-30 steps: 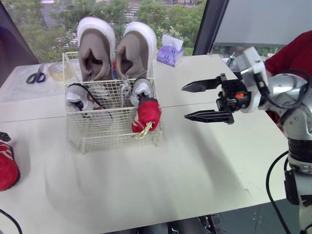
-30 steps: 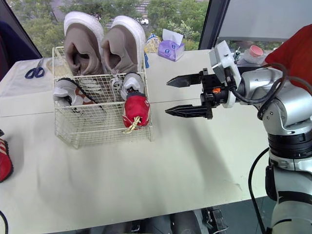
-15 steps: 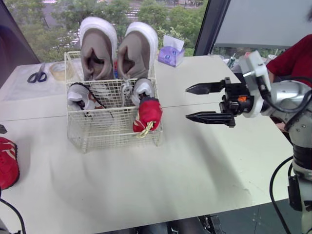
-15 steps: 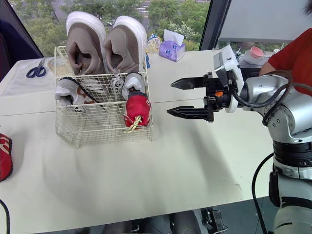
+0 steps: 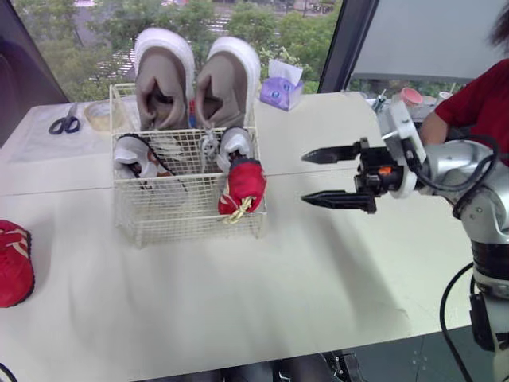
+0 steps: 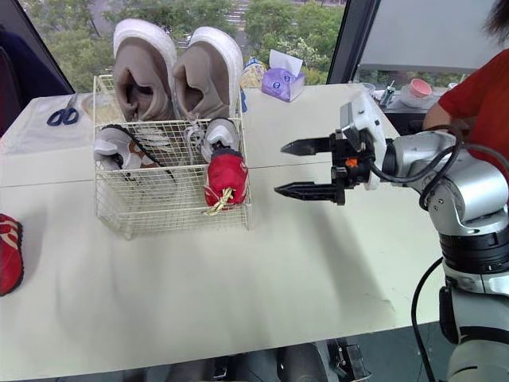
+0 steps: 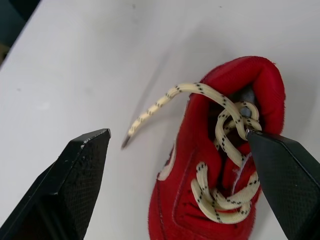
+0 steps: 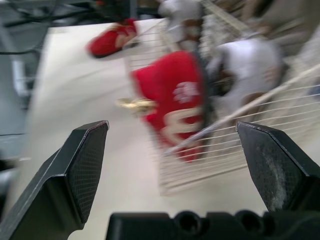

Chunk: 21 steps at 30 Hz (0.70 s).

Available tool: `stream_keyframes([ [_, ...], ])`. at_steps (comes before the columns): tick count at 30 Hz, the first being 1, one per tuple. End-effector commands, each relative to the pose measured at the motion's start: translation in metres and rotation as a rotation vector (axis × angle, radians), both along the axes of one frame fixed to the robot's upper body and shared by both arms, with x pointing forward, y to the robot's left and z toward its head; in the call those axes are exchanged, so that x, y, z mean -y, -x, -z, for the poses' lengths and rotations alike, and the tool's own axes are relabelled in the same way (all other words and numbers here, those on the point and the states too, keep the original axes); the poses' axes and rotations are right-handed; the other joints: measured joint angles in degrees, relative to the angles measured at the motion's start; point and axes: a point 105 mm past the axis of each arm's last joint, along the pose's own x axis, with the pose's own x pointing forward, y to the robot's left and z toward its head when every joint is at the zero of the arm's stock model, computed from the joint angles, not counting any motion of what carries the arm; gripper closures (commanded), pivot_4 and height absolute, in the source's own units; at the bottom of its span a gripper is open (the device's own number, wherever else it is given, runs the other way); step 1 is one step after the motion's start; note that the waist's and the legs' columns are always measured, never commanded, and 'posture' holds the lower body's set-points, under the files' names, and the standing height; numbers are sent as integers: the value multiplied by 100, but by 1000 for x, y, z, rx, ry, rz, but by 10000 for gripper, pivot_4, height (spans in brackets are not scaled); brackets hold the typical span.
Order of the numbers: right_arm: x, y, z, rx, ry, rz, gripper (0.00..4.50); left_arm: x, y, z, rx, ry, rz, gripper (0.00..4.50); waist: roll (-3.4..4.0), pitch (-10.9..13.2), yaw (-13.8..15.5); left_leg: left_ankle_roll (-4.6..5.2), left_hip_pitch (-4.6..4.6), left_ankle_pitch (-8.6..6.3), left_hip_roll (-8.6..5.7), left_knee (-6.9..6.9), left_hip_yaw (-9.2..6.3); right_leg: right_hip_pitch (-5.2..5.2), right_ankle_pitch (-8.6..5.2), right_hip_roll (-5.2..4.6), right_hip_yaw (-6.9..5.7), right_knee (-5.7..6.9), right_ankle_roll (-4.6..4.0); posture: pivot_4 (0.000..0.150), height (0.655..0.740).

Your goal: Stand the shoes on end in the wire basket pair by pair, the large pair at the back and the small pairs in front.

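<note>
Shoes: large taupe pair [image 5: 163,87] upright at far side of white wire basket [image 5: 159,227], small grey-white pair [image 5: 131,156] and red shoe [image 5: 245,185] in front. Second red lace-up shoe [image 7: 210,175] lies on white bench [image 5: 318,270], left, under wide-open empty left claw [image 7: 175,133]. Right claw [image 5: 306,177] wide open, empty, right of basket.

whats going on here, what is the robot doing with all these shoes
The robot is packing shoes into a wire basket on a white table. The large beige pair stands at the back, with small white shoes and one red shoe in front. The right gripper hovers open and empty beside the basket. The other red shoe lies on the table at the robot's left, and the open left gripper straddles it, not yet closed.
</note>
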Motion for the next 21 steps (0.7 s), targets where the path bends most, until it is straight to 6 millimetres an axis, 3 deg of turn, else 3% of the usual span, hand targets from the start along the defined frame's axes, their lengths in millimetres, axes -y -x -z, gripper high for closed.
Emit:
stream_keyframes([
  [1,-6,40,-22,25,-17,-153,691,7,-3,17,-19,48,28,0,0,-1,-9,0,1,0,0,0,-2,0,0,0,0,0,0,1500,7400],
  [4,-10,56,-22,17,10,-195,691,10,-10,29,-20,59,63,0,-2,-3,-20,0,5,0,0,0,-8,3,0,0,0,2,0,1500,7400],
  [7,-9,57,-18,18,47,-172,691,7,-13,28,-1,40,66,0,-18,-13,-49,0,9,0,1,1,-8,4,0,1,0,4,-1,1500,7400],
  [14,-7,57,-13,20,54,-143,691,5,-15,3,35,-5,84,0,-20,-14,-42,0,9,0,4,1,-12,0,0,1,3,5,-1,1500,7400],
  [21,-9,58,-12,17,45,-159,691,-5,5,-26,22,-98,118,0,-27,-15,-43,1,4,-1,5,0,-15,-4,0,1,3,3,-2,1500,7400],
])
